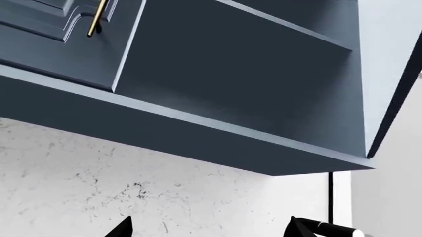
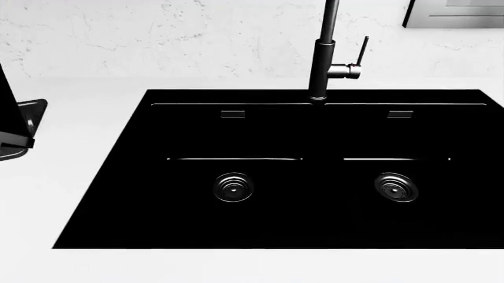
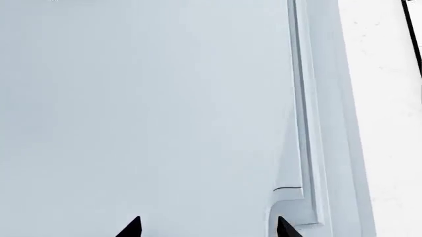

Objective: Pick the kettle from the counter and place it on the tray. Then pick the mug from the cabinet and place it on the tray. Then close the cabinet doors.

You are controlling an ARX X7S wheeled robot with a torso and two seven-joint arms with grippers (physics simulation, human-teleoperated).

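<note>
The kettle and the mug are out of view. My left gripper (image 1: 211, 229) is open and empty, pointing up at the dark blue cabinet (image 1: 218, 84) from below. One door with a brass handle (image 1: 97, 19) is seen from below, and beside it the bare inside with a shelf (image 1: 283, 24) shows. My right gripper (image 3: 207, 229) is open and empty, close to a pale moulded panel (image 3: 145, 98). In the head view the white counter (image 2: 87, 147) holds the black sink (image 2: 307, 177). A black rounded corner with a low rim, apparently the tray (image 2: 33, 107), shows at the left edge.
A tall black tap (image 2: 321, 53) rises behind the sink's middle. A dark slanted part (image 2: 9, 112) covers some of the tray at the far left. A steel-edged appliance (image 2: 457, 15) sits at the back right. A marbled white wall (image 1: 99, 187) runs under the cabinet.
</note>
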